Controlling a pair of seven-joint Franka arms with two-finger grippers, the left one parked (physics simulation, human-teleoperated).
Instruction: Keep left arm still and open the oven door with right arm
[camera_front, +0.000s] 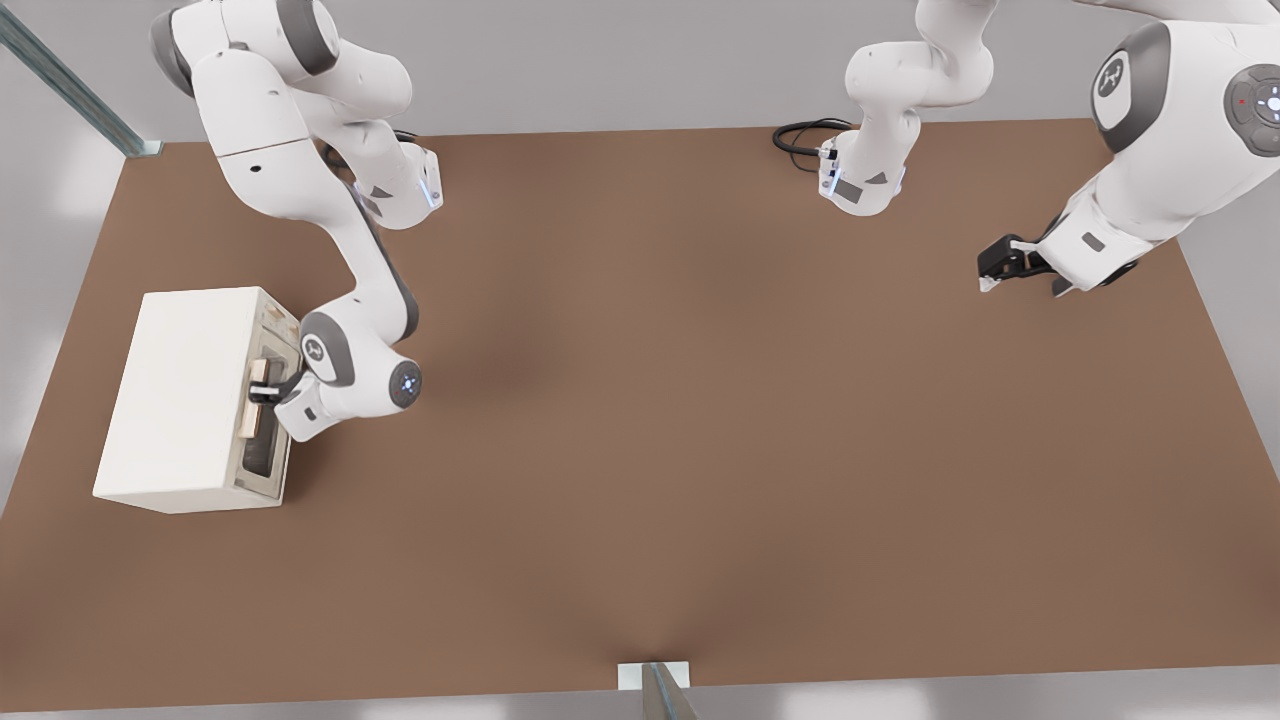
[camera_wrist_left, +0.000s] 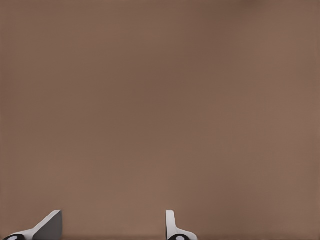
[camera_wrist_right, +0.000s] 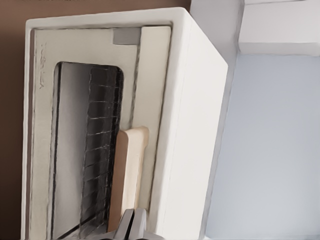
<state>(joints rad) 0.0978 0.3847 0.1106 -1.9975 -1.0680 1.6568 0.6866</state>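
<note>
The oven door (camera_front: 262, 400) faces the front view's right, on the side of the cream oven (camera_front: 185, 395) standing on the brown table (camera_front: 700, 420) at the front view's left. I see it shut, flush in its frame. My right arm (camera_front: 350, 300) reaches down to it, and the gripper (camera_front: 262, 389) sits at the tan handle (camera_wrist_right: 129, 175). In the right wrist view the fingertips (camera_wrist_right: 131, 225) look pressed together against the handle's end.

The cream-framed oven door (camera_front: 268, 400) is sitting closed on the white box oven at the front view's left, its dark glass window showing a rack inside. The right arm's gripper (camera_front: 262, 388) is pressing against the door's pale tan bar handle (camera_wrist_right: 129, 175).
</note>
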